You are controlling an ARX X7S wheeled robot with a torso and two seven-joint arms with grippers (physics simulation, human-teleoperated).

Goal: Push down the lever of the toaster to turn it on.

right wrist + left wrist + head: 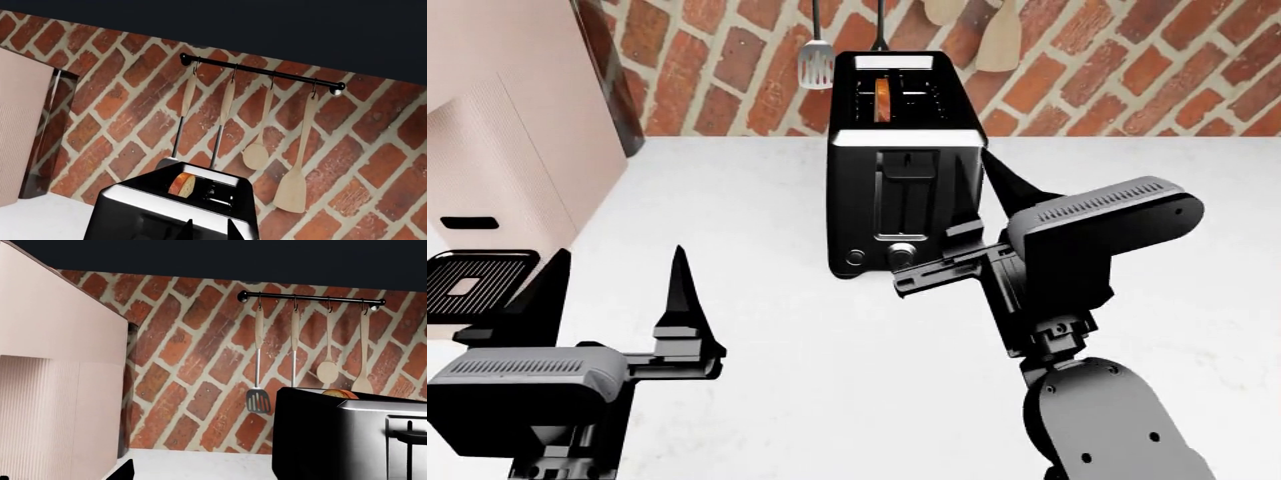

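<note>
As seen from the head camera, the scene is set on a white countertop [761, 420] backed by a red brick wall [1094, 80].

Toaster: the glossy black toaster [904, 170] stands upright at about 12 o'clock from the view's centre, near the wall, its narrow front panel facing the robot; a silver trim band crosses the top of that panel.
Bread: one slice of bread [885, 98] sits in a top slot; the right wrist view shows it too [181, 184].
Lever: the lever [906, 168] is a small black tab in the tall vertical slot track on the front panel, high in the track.
Knobs: two round silver-ringed knobs [878, 256] lie at the foot of the panel, below the track.
Right gripper: the right gripper [954, 255] lies just beside the toaster's lower front corner, at about 4 o'clock from the knobs; whether its fingers are spread or pressed together cannot be told.
Left gripper: the left gripper [614, 290] hovers over bare counter at 8 o'clock from the toaster, well apart from it, fingers spread wide and empty.
Coffee machine: the pale pink coffee machine [494, 150] stands at 10 o'clock, its black drip tray [474, 282] just beside the left gripper.
Utensil rail: a black rail [260, 72] on the wall carries a slotted turner [258, 401] and wooden spoons [257, 152].
</note>
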